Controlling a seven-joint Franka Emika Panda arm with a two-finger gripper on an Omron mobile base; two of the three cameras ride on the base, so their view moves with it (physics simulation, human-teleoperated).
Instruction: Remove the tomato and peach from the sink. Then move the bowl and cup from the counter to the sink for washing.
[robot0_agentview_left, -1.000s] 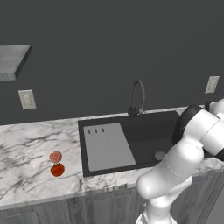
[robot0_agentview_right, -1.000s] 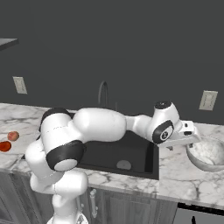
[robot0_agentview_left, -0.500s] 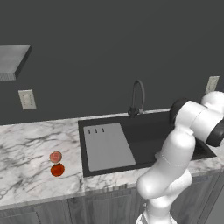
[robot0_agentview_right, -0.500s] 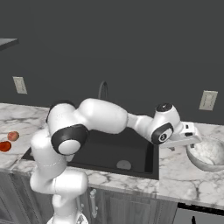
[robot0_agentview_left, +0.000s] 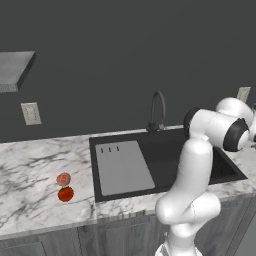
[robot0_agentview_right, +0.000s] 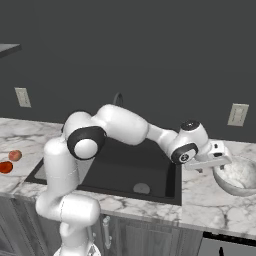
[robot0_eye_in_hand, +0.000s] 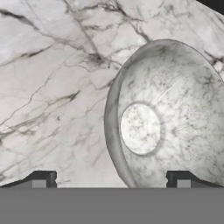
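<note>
We see the gripper (robot0_eye_in_hand: 111, 179) spread wide, holding nothing, poised over the near rim of the bowl (robot0_eye_in_hand: 175, 127) directly ahead; tomato (robot0_agentview_left: 65, 193) and peach (robot0_agentview_left: 63, 179) rest on the surface (robot0_eye_in_hand: 52, 78) far off.

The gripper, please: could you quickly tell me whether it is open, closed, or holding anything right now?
Gripper: open and empty, its fingers straddling the near rim of the bowl.

A white wall outlet (robot0_agentview_left: 31, 113) sits left on the dark wall, another outlet (robot0_agentview_right: 237, 114) to the right. A grey shelf (robot0_agentview_left: 15, 70) hangs upper left.
</note>
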